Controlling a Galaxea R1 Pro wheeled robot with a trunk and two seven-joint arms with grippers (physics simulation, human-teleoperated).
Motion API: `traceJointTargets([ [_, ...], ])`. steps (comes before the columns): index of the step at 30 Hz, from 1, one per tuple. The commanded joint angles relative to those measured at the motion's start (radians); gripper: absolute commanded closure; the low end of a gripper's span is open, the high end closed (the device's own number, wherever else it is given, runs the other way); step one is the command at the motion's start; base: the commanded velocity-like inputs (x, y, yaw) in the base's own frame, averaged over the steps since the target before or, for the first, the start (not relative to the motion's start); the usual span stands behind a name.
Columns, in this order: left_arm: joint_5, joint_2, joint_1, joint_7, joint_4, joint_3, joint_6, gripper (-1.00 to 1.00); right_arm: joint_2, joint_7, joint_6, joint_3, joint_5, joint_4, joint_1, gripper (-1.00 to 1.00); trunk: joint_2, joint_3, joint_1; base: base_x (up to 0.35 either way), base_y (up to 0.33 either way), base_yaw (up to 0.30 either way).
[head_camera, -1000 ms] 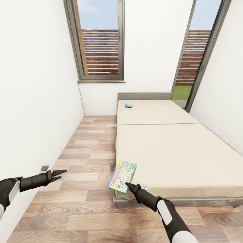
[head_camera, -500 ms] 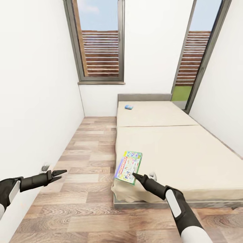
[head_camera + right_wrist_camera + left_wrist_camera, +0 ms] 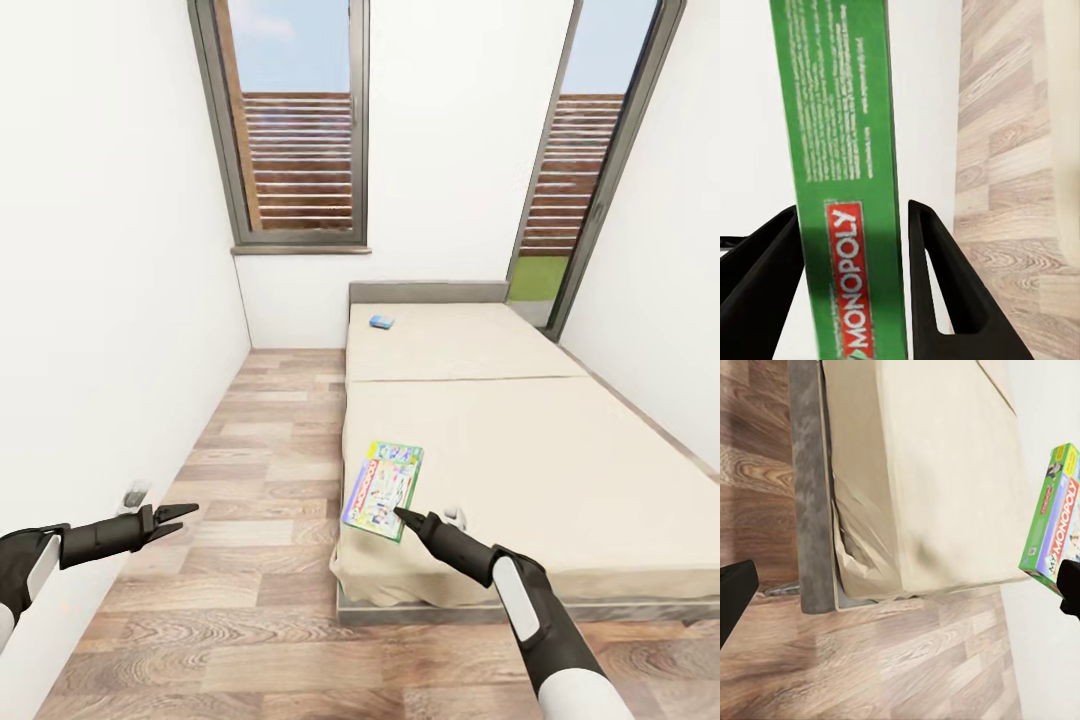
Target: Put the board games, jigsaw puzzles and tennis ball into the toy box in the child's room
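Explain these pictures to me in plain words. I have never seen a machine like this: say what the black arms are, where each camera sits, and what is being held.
This is a simulated wheeled robot with two arms, each ending in a two-fingered gripper. The big picture comes from a camera on its head, looking down over both arms into a child's room with a wood-plank floor and a low bed. The other two pictures come from cameras near each gripper, looking along the fingers.

The right gripper is shut on the Monopoly box, a green-edged board game, holding it at the near corner of the bed. The right wrist view shows the box's green edge clamped between the black fingers.

The left gripper is open and holds nothing, out over the floor.

A small blue box lies on the mattress near the headboard.
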Motion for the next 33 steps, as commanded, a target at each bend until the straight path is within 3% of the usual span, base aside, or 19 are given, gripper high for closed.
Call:
traceJointTargets([
  [1, 0.000, 0.000, -0.001, -0.003, 0.000, 0.002, 0.010, -1.00, 0.000, 0.002, 0.005, -0.004, 0.000, -0.001, 0.000, 1.00, 0.007, 0.002, -0.004, 0.000, 0.000, 0.000],
  [9, 0.000, -0.001, -0.001, -0.003, 0.000, 0.002, 0.010, -1.00, -0.004, 0.003, 0.005, -0.005, 0.000, -0.003, 0.001, 1.00, 0.063, 0.029, -0.035, 0.000, 0.000, -0.060],
  [22, 0.000, -0.002, -0.001, -0.001, 0.000, 0.002, 0.010, -1.00, -0.015, 0.034, 0.005, -0.013, -0.003, -0.003, 0.002, 1.00, 0.154, 0.079, -0.085, 0.000, 0.000, -0.237],
  [33, 0.001, -0.011, -0.002, -0.002, -0.012, 0.002, 0.031, -1.00, -0.087, 0.056, 0.006, -0.021, -0.005, -0.003, 0.002, 1.00, 0.231, 0.121, -0.127, 0.000, 0.000, -0.255],
])
